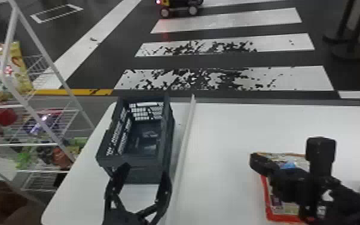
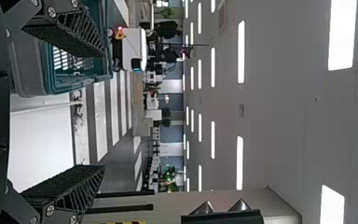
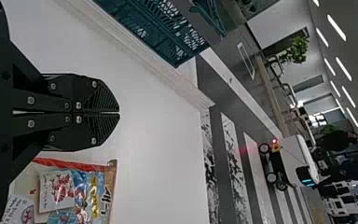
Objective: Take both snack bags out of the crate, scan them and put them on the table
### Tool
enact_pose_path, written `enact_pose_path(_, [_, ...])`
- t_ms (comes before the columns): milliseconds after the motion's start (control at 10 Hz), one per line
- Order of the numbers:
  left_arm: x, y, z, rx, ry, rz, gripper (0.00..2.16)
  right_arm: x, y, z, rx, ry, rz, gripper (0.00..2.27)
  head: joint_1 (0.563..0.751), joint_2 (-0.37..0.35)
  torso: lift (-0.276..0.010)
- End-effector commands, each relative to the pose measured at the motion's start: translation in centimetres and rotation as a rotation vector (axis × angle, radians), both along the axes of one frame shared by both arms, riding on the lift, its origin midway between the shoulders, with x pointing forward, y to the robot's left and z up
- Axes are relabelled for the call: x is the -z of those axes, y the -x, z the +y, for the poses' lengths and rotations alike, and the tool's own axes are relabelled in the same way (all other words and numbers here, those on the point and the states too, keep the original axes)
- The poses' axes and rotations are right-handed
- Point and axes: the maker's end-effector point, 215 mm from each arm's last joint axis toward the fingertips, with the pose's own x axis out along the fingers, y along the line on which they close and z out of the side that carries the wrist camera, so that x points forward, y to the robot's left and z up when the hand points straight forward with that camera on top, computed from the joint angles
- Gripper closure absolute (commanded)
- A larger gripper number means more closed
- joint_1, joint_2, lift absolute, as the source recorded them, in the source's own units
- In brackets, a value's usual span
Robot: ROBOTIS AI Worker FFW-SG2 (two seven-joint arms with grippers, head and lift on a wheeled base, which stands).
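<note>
Found snack packaging (image 1: pixel 281 209) on the table (image 1: pixel 224 131), well apart from the crate (image 1: pixel 144 161), presumably to separate handled goods, with right gripper (image 3: pixel 119 112) closed empty and left gripper (image 2: pixel 99 111) spread near the crate, likely for grasping.

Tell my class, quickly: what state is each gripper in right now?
Left gripper: open, holding nothing.
Right gripper: closed, fingertips together, holding nothing.
</note>
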Motion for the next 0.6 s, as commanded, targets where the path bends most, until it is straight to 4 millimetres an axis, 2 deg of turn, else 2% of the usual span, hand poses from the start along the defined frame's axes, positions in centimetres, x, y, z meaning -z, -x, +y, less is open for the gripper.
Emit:
enact_pose_path(0, [0.0,0.0,0.1,-0.002,-0.001,0.000,0.15,1.5,-0.3,1.1,-0.022,0.017,0.022,2.26,0.695,0.271,-0.094])
enact_pose_path(100, [0.1,0.0,0.1,-0.001,-0.001,0.001,0.15,2.6,-0.6,1.2,-0.026,0.025,0.040,2.26,0.695,0.286,-0.094])
enact_pose_path(500, [0.0,0.0,0.3,-0.005,-0.004,0.000,0.15,4.2,-1.9,0.5,-0.019,0.071,0.051,2.26,0.695,0.288,-0.094])
